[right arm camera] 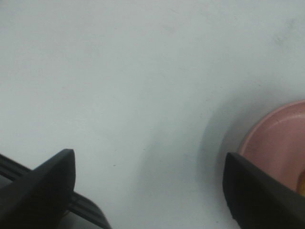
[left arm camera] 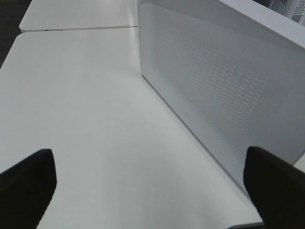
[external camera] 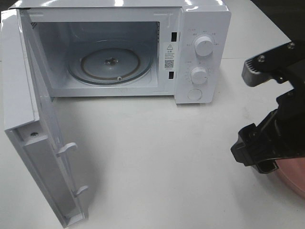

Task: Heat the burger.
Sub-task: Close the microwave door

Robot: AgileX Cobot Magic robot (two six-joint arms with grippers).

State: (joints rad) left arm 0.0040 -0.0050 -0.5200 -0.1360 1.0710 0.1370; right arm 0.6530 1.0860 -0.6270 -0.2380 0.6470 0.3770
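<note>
A: We cannot find the burger in any view. In the right wrist view a sliver of yellow sits at the edge of the frame on the round pink plate [right arm camera: 279, 143], too small for us to name. From the high camera that plate is a pink arc, cut off at the frame edge and half covered by the black right arm.

B: We agree. The right gripper [right arm camera: 147, 191] has its black fingers set wide apart over the bare white table [external camera: 167, 157], with nothing between them. The left gripper [left arm camera: 150, 186] is spread wide too, empty, beside the perforated outer face of the white microwave oven's open door [left arm camera: 224, 95].

A: We never see the left arm from the high camera.

B: On the white microwave oven [external camera: 200, 52], a warning triangle label with a square code sits on the door frame, its text too fine for us to read. Markings ring the two round white dials [external camera: 204, 46], equally illegible. The glass turntable [external camera: 109, 64] lies bare.
</note>
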